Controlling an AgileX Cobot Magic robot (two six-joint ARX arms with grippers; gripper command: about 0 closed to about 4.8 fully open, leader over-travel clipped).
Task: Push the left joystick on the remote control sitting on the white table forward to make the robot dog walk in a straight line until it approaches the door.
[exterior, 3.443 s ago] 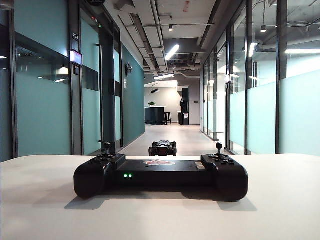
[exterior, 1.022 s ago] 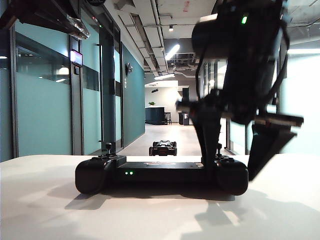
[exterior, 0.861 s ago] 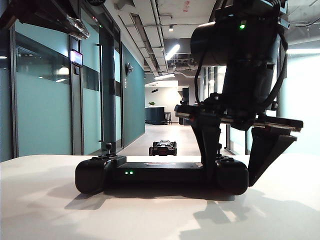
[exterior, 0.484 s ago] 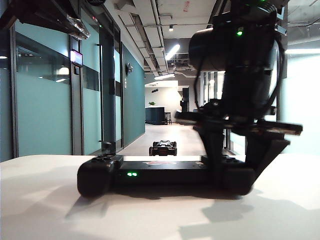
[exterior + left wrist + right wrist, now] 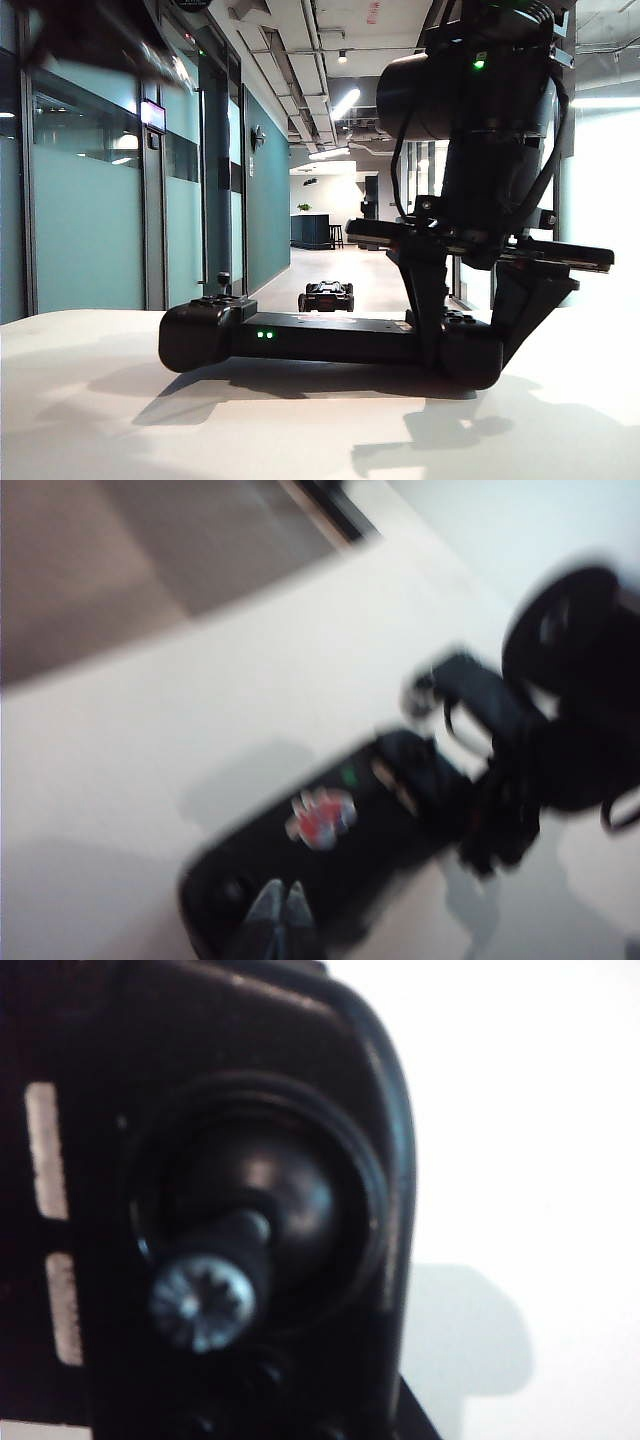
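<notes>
A wide black remote control (image 5: 320, 340) is tilted on the white tabletop (image 5: 90, 410), its left end raised off it and its right end clamped between the fingers of the right gripper (image 5: 485, 335). Two small green lights (image 5: 265, 335) glow on its near face. The left joystick (image 5: 223, 283), a thin black stick with a small knob, stands upright on the left end. Beyond the tabletop, the small black robot dog (image 5: 326, 296) sits low on the corridor floor.

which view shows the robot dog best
The exterior view: the robot dog sits small but sharp on the corridor floor beyond the remote. Neither wrist view shows it; the left is blurred over the remote, the right is filled by a thumbstick.
</notes>
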